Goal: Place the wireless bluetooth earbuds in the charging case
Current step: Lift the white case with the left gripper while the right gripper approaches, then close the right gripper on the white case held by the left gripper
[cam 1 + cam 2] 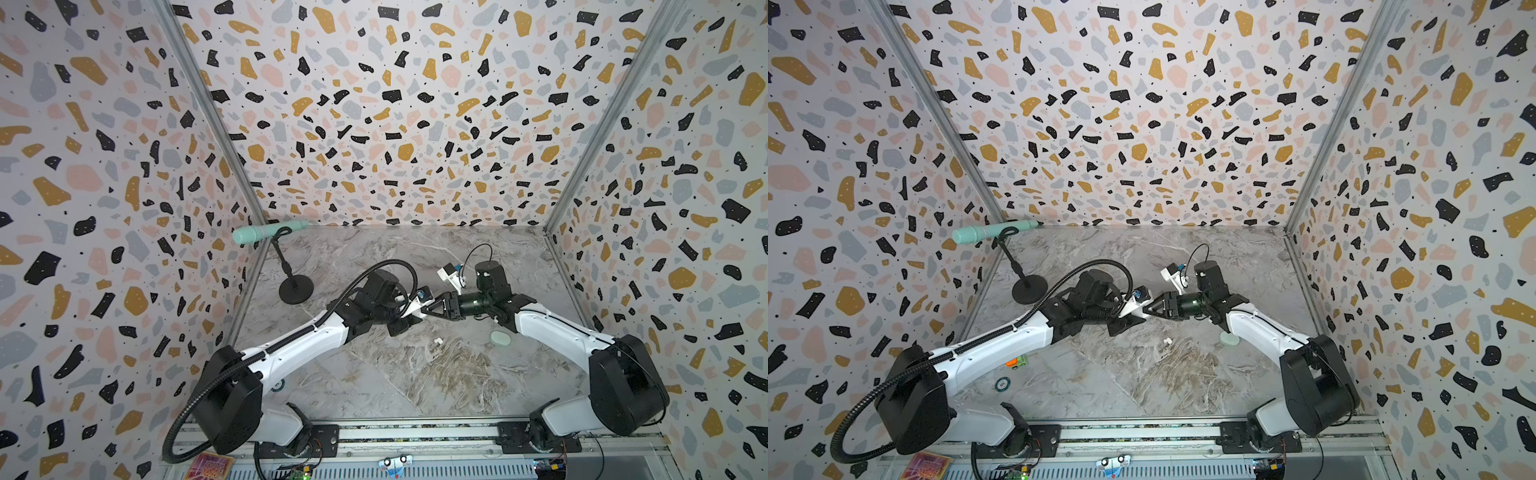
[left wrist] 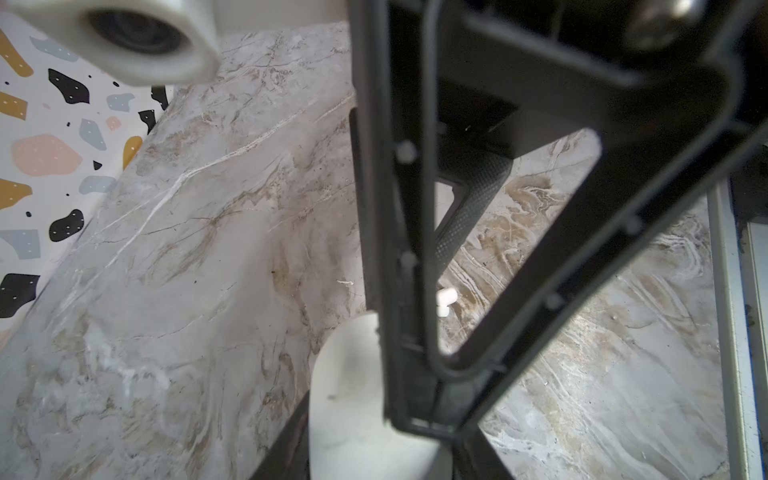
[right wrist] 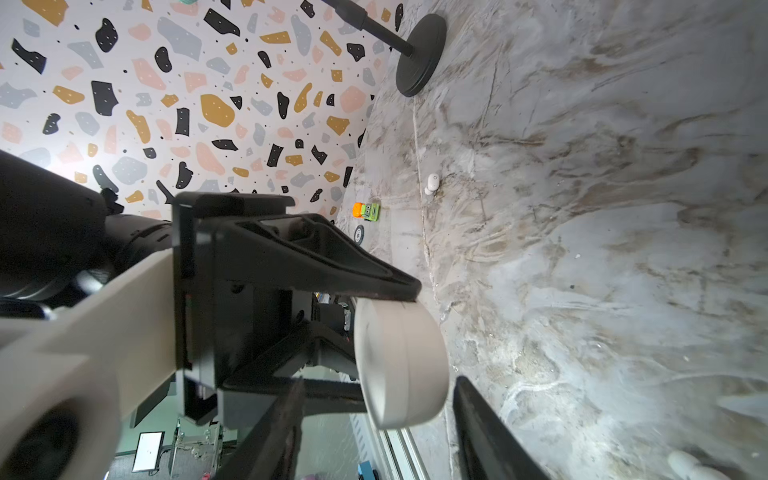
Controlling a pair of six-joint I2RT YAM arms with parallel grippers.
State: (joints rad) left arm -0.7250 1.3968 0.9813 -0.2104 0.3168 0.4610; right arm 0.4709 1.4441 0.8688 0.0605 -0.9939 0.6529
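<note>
Editor: Arms meet over the middle of the counter. Who holds what?

Photographer: The left tool pinches a cream, pebble-shaped charging case and holds it above the marbled top. The lid is shut, and its seam shows as a thin line in the right wrist view.

Editor: And the right tool?

Photographer: It is spread, tip to tip with the left one. Its two dark fingers stand on either side of the case, one just beside the shell and the other with a clear gap. It grips nothing.

Editor: Where is the earbud?

Photographer: One white earbud lies on the bare counter, near the two tools and on their front side in both top views. It is apart from the case, not in it. The left wrist view catches it through the frame of the right tool's finger.

Editor: What else is on the counter?

Photographer: A pale green oval case lies flat just beside the right arm. A mint microphone sits tilted on a black stand toward the back left corner. An orange-and-green toy car and a round token lie near the left wall, close to the left arm.
</note>
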